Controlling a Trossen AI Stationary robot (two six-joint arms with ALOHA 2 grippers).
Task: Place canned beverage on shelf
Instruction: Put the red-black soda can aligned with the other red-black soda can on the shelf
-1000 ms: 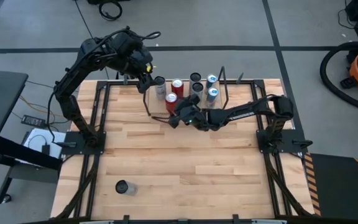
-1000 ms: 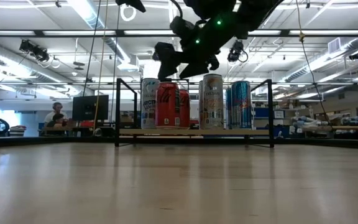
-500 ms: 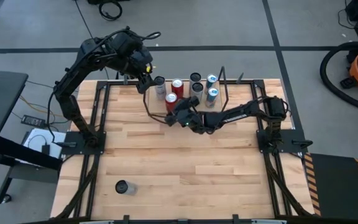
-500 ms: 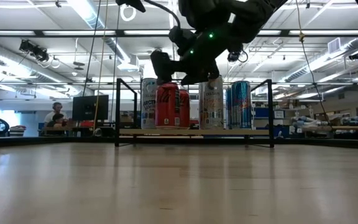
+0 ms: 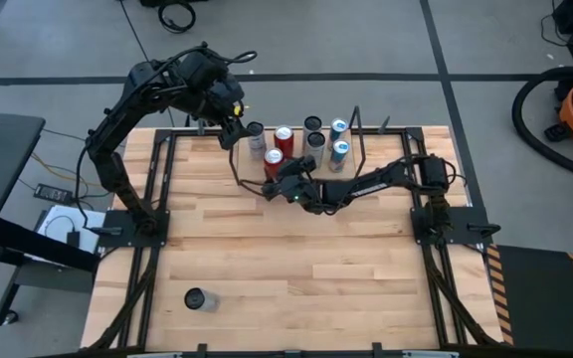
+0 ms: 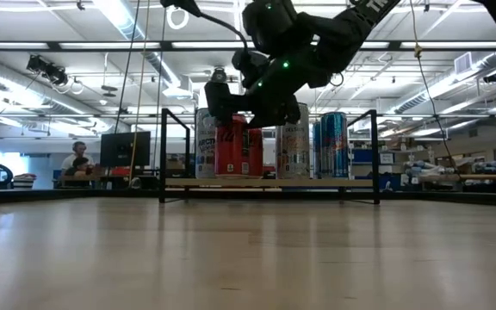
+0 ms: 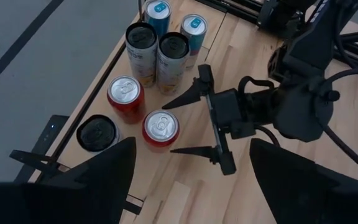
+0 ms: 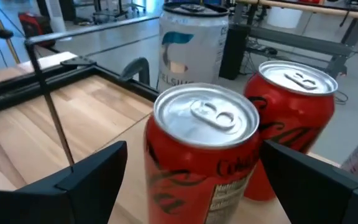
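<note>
Red can (image 8: 205, 155) stands on the shelf (image 6: 269, 182) at the table's far edge, nearest of the group, and the right gripper (image 7: 188, 125) has its fingers spread wide either side, gripping nothing. Its lower half is cut off in the right wrist view. Behind it, another red can (image 8: 291, 118) and a white one (image 8: 188, 43). Left gripper (image 5: 235, 127) hovers over the shelf's left end; its fingers are open. One lone can (image 5: 197, 298) sits near-left on the wooden table (image 5: 296, 268), with a workshop beyond.
</note>
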